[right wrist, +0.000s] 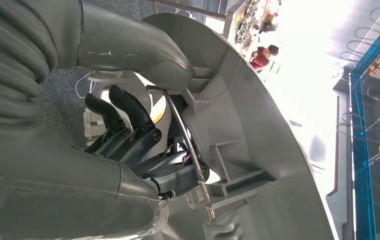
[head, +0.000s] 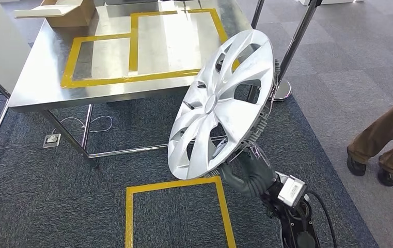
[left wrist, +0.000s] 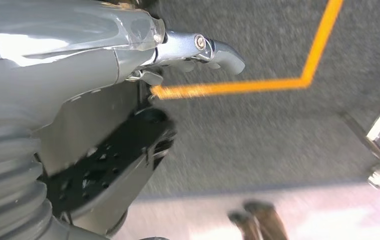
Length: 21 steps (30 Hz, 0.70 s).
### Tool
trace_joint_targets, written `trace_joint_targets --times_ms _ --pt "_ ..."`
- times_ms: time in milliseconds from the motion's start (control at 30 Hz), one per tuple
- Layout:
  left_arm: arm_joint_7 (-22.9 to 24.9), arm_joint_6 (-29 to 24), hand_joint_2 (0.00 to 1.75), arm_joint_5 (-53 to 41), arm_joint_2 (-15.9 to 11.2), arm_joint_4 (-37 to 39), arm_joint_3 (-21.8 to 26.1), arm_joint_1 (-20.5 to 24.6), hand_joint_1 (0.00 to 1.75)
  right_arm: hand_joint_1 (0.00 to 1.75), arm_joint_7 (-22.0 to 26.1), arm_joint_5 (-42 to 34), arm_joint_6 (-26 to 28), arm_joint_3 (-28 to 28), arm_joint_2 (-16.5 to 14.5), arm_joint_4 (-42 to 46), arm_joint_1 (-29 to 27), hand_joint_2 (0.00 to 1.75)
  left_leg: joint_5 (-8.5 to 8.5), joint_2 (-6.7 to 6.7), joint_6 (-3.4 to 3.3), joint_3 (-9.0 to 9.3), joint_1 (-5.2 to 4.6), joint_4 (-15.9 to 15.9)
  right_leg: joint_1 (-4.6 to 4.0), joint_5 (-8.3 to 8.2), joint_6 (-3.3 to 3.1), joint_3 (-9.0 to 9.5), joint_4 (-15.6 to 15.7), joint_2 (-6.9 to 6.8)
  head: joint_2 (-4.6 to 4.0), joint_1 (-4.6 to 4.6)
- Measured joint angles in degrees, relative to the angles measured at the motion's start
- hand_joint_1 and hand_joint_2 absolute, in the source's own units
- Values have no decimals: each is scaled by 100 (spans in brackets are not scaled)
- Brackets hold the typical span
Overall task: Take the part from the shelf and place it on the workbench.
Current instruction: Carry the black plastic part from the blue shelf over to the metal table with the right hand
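The part is a silver multi-spoke wheel cover (head: 220, 103), held tilted on edge in the air at the near right corner of the steel workbench (head: 44, 77). My right hand (head: 248, 170) grips its lower rim from behind. In the right wrist view the thumb lies over the cover's grey ribbed back (right wrist: 247, 115) and the dark fingers (right wrist: 123, 125) reach through a spoke opening. Yellow tape rectangles (head: 132, 51) mark the benchtop. My left hand (left wrist: 128, 125) hangs over the carpet with nothing in it, thumb and fingers apart.
A cardboard box (head: 65, 13) sits on the bench's far left corner. A person's legs (head: 385, 139) stand at the right. A stanchion base (head: 282, 90) stands beside the bench. A yellow rectangle (head: 132, 206) marks the carpet, and a floor socket (head: 52, 138) lies under the bench.
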<state>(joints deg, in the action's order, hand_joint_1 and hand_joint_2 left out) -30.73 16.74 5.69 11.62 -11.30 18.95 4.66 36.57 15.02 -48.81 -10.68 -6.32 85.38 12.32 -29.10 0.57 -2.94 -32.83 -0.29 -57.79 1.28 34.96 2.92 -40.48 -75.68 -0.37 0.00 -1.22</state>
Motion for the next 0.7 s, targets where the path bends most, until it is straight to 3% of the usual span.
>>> trace_joint_targets --times_ms 33,67,133,167,200,267,333,367,400,467,500,533,567,633,667,700 --pt "-9 83 175 15 -1 0 11 -11 0 175 5 0 0 -1 1 -1 0 175 -57 20 -6 80 -11 0 -1 -127 -5 -109 -55 4 0 0" --pt "-13 119 175 20 -1 0 19 -20 0 175 9 0 0 -1 1 -2 1 175 -117 43 -2 176 -19 0 -3 -365 -20 -102 132 7 0 1" --pt "-19 106 175 22 3 3 26 -28 0 175 15 0 0 -2 5 -5 3 175 -252 82 21 353 -25 6 -14 -911 -70 135 882 34 0 2" --pt "-22 96 175 23 3 7 29 -28 0 175 20 -1 -1 -3 7 -8 7 175 -315 97 47 401 -28 5 -26 -1025 -94 278 1214 54 0 -7" --pt "-25 88 175 23 4 10 32 -26 0 175 25 -1 -1 -4 9 -11 14 175 -365 104 79 420 -27 8 -42 -1025 -124 380 1419 73 0 -14" --pt "-25 78 175 22 9 13 36 -23 0 175 34 -2 -2 -7 8 -14 35 175 -431 110 154 448 -24 37 -69 -850 -184 496 1577 90 0 -28" --pt "-16 36 175 21 8 5 37 -11 0 175 34 -3 -2 -5 1 -10 47 175 -495 90 218 501 -20 35 -29 -784 -247 611 1653 79 1 -28" --pt "-6 -31 175 20 4 2 38 0 0 175 34 -4 -2 -4 -4 -8 52 175 -552 69 256 445 -17 -104 0 -760 -270 697 1705 67 1 -32" --pt "11 -130 175 15 -1 -2 38 10 0 175 33 -3 -2 -3 -8 -5 57 175 -635 45 295 284 -6 -376 31 -733 -285 790 1754 55 2 -36" --pt "55 -341 175 4 -7 -2 42 7 0 175 33 -3 -2 -3 -10 -5 62 175 -804 11 374 -306 35 -1178 62 -643 -288 939 1823 43 2 -41" --pt "73 -407 175 -1 -10 -1 43 -1 0 175 33 -3 -2 -4 -10 -5 58 175 -799 5 403 -600 60 -1485 79 -586 -276 1010 1839 45 2 -41" --pt "82 -443 175 -2 -13 -1 44 -3 0 175 33 -3 -2 -4 -10 -5 52 175 -666 1 426 -809 83 -1598 99 -518 -258 1093 1847 47 2 -40" --pt "89 -465 175 -7 -15 -1 44 -2 0 175 33 -2 -2 -5 -10 -5 47 175 -390 -6 445 -896 104 -1464 121 -439 -234 1193 1849 49 2 -41" --pt "93 -504 175 -21 -15 3 44 -6 0 175 33 -2 -2 -5 -9 -7 42 175 287 -43 476 -812 134 -786 155 -267 -167 1401 1858 53 2 -37" --pt "96 -516 175 -30 -15 12 44 -16 0 175 34 -2 -2 -4 -9 -9 45 175 498 -63 476 -722 130 -486 155 -193 -122 1470 1863 61 1 -48" --pt "99 -521 175 -36 -14 20 44 -22 0 175 37 -3 -1 -4 -9 -10 51 175 552 -80 451 -654 123 -300 147 -140 -79 1499 1869 68 1 -56"
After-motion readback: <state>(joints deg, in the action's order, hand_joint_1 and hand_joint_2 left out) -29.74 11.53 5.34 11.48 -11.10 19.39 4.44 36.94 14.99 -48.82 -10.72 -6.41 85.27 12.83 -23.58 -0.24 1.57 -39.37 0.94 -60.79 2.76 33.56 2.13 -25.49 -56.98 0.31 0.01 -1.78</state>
